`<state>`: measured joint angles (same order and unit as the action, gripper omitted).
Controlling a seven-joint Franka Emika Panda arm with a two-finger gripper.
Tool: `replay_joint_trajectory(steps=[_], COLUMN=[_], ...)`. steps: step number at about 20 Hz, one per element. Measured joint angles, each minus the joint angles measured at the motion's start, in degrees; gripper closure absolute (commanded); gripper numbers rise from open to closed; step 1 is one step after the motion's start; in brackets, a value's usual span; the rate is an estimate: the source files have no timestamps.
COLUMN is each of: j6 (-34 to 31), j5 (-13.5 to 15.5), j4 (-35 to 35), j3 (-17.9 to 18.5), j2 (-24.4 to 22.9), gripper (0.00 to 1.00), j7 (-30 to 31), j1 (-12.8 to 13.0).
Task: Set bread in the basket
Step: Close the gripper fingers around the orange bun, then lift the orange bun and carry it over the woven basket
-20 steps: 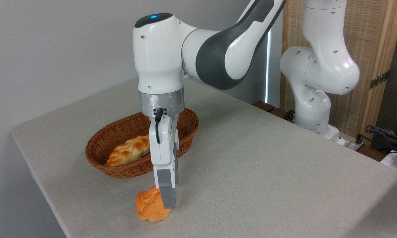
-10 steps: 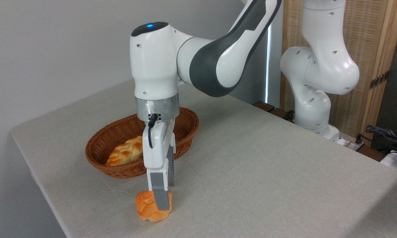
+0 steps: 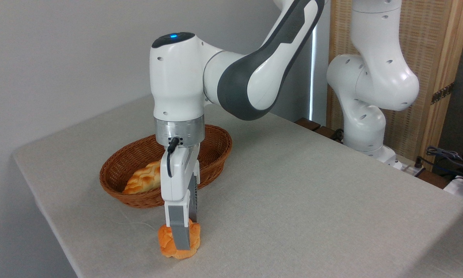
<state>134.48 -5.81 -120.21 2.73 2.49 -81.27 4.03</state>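
Since a second ago the hand [image 3: 183,241] dropped and shifted left, fingers now straddling the bread [image 3: 178,242] on the bench [image 3: 312,200], near the basket [image 3: 216,144]; it's not gripping yet.

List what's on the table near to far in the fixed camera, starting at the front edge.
Orange bun with the claw down over it → braided loaf inside the wicker basket → robot base at the table's far side.

Grey table [image 3: 312,200], basket [image 3: 216,148], bread [image 3: 166,243]
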Motion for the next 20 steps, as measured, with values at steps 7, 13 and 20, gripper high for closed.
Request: replay_joint_trajectory(steps=[7, 13, 20], j6=[0.1, 0.1, 0.1], j5=[0.0, 0.0, 0.0], j4=[0.0, 0.0, 0.0], j3=[0.0, 0.0, 0.0], j2=[0.6, 0.6, 0.6], gripper=[0.62, 0.62, 0.61], j7=[-3.8, -3.8, -3.8], j1=[0.0, 0.0, 0.0])
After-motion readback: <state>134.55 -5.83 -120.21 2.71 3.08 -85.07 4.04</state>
